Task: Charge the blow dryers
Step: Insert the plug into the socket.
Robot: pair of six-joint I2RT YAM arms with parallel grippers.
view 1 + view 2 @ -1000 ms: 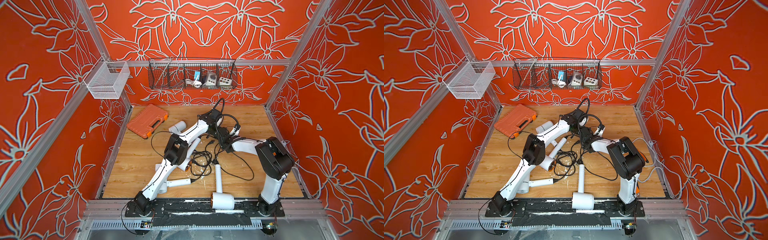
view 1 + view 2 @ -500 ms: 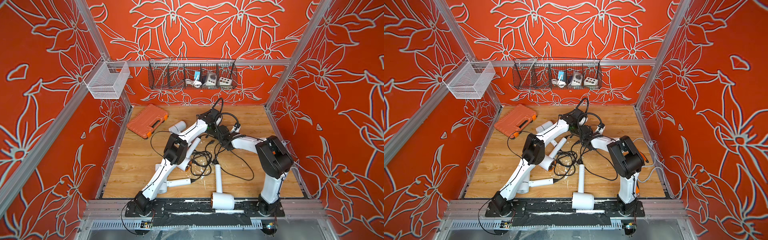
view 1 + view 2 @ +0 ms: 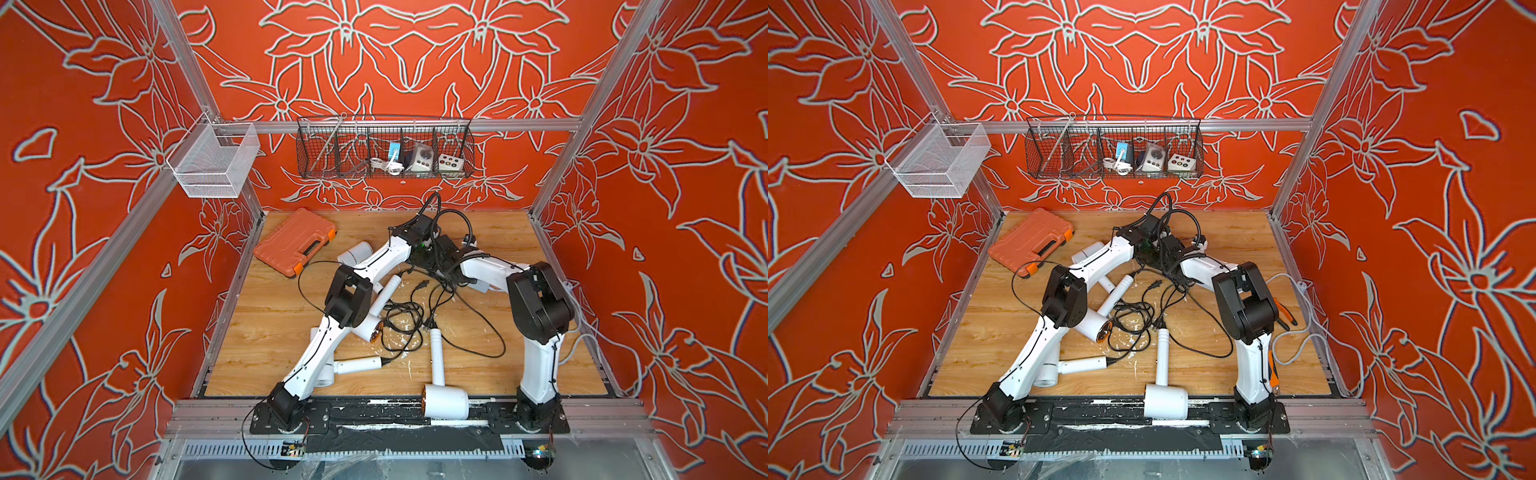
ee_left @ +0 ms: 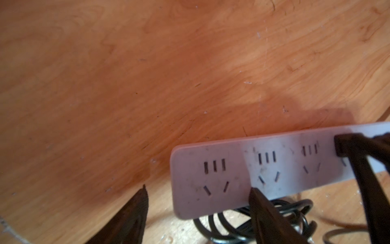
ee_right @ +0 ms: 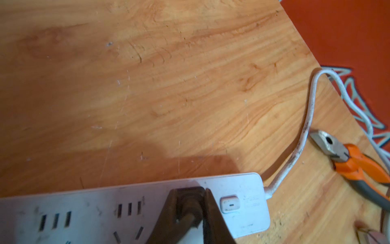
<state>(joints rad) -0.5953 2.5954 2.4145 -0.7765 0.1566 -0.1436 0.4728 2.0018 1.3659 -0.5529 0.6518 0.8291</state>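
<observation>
- Right wrist view: right gripper [image 5: 191, 191] pinches black plug [image 5: 187, 200] on power strip [image 5: 242, 188]; left gripper [image 4: 198, 189] stands spread.
- Plug seems rigid, cord [image 4: 299, 203] limp: grip its body.

1. The dark plug [image 5: 187, 208] pinched in my right end effector [image 5: 191, 191] is blurred, and its prongs are hidden.
2. The power strip [image 4: 232, 169] runs off the edges of both wrist views.
3. The handles of the pliers [image 5: 348, 156] are cut off.
4. My left arm [image 3: 309, 361] covers the barrel of one blow dryer [image 3: 359, 365].
</observation>
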